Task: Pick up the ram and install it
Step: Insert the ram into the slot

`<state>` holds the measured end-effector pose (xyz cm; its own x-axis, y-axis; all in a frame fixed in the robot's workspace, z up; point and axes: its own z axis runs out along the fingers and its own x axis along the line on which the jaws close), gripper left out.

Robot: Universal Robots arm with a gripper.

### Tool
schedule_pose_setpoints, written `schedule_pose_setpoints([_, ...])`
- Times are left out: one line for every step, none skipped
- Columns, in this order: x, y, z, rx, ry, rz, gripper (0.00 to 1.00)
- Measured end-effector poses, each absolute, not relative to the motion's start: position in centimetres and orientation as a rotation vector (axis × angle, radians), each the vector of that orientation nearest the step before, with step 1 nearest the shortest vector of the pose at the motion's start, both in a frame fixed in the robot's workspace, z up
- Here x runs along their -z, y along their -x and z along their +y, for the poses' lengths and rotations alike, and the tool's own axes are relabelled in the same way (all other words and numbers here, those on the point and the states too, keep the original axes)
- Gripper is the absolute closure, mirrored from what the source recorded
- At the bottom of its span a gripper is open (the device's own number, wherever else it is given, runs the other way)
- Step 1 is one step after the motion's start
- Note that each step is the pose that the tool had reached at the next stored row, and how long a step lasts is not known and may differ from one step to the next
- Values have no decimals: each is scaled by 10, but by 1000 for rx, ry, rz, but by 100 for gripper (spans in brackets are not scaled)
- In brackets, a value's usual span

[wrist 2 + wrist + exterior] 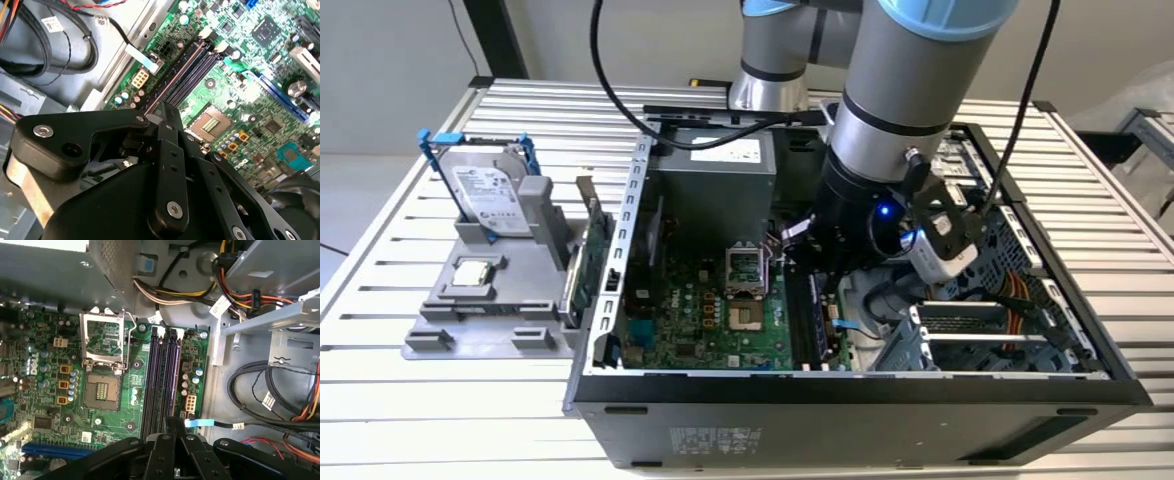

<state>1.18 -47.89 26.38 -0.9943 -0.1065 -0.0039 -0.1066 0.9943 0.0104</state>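
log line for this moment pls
gripper | inside case | just above ram slots | visible slot lengths look empty

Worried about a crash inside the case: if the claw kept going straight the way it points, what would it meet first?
Most likely the memory slots on the motherboard: the claw points down at their near end, though depth is hard to judge.

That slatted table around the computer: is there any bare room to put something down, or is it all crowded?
The table lies bare along the exterior view's left edge, beside the grey holder with the hard drive, and behind the computer case at the far left. Inside the case it is crowded: motherboard, cables, and the arm reaching in.
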Motion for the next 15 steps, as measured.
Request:
schedule_pose_setpoints([-264,-12,-479,-17,188,3133,100])
schedule_pose_setpoints([-264,-12,-479,-17,206,3132,100])
schedule_pose_setpoints([-264,-12,-479,-17,227,3130,100])
schedule_pose_setpoints([-264,-12,-479,-17,246,3129,100])
schedule_pose_setpoints([-264,-12,-479,-17,266,3127,100])
schedule_pose_setpoints([-264,-12,-479,-17,286,3126,100])
schedule_pose_setpoints([-264,-12,-479,-17,306,3124,100])
schedule_pose_setpoints([-264,-12,-479,-17,326,3122,100])
schedule_pose_setpoints([-264,-12,-479,-17,346,3120,100])
schedule_pose_setpoints([-264,-12,-479,-17,364,3118,100])
schedule_pose_setpoints([-264,-12,-479,-17,382,3116,100])
schedule_pose_setpoints([-264,-12,-479,-17,400,3113,100])
schedule_pose_setpoints([-264,-12,-479,-17,417,3111,100])
schedule_pose_setpoints([-264,-12,-479,-17,434,3109,100])
schedule_pose_setpoints([-264,-12,-479,-17,449,3107,100])
